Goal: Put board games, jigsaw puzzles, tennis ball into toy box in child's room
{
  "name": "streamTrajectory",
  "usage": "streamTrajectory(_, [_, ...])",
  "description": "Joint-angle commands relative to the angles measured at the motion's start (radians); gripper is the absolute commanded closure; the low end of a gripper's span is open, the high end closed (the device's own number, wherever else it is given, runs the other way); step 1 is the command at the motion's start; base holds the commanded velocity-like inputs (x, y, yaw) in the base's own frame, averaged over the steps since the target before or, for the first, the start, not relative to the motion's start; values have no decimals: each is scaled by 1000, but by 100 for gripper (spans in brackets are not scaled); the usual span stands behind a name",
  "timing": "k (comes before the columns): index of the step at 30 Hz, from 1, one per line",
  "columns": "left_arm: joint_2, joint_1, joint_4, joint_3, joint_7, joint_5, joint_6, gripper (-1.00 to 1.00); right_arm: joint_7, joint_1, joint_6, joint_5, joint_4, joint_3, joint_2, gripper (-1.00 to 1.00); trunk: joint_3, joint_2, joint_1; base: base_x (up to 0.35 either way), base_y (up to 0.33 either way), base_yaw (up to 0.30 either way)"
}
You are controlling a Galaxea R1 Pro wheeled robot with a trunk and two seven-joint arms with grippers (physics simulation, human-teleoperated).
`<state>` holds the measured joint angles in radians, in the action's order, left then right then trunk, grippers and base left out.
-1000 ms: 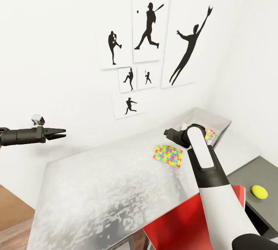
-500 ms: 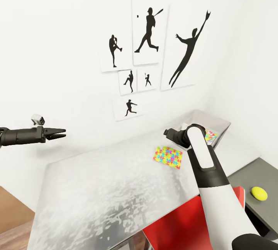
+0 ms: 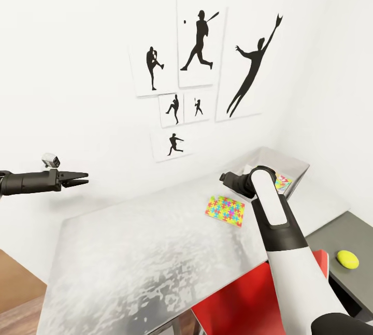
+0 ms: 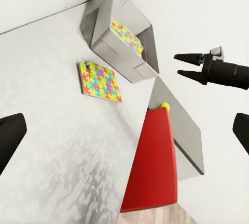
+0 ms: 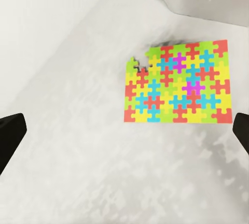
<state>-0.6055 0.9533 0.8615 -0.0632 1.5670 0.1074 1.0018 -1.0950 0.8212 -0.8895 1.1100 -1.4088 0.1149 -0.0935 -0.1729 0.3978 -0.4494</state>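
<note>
One jigsaw puzzle (image 3: 225, 209) (image 5: 176, 83) lies flat on the pale table (image 3: 145, 252), just short of the toy box (image 3: 290, 161) (image 4: 104, 31). A second jigsaw puzzle (image 3: 283, 183) (image 4: 127, 37) rests inside the box. The tennis ball (image 3: 347, 259) sits on the lower dark grey section. My right gripper (image 3: 224, 176) (image 4: 177, 64) hovers open above the loose puzzle, apart from it. My left gripper (image 3: 85, 177) hangs open and empty in the air beyond the table's left end. The board games and the bed are out of view.
A red chair (image 3: 238, 299) (image 4: 153, 167) is tucked under the table's near edge by my right arm. White walls meet in the corner behind the toy box, and baseball silhouette pictures (image 3: 199, 40) hang there. Wood floor (image 3: 15, 283) shows at the left.
The head view has shifted very slightly. Both arms, the puzzles and the ball stand as they did.
</note>
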Motion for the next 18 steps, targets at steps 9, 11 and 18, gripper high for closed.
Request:
streamTrajectory(9, [-3,1,22,1,4,0,21,-100,-12,4,-7,7,18,-1,0,-100,-2,2,-1,0,0,0])
streamTrajectory(11, [-9,1,23,1,4,0,23,-100,-13,4,-7,7,29,-1,0,-100,-2,2,-1,0,0,0])
streamTrajectory(18, [-16,1,25,1,4,7,27,-100,-14,4,2,4,54,-1,0,-100,-2,2,-1,0,0,0])
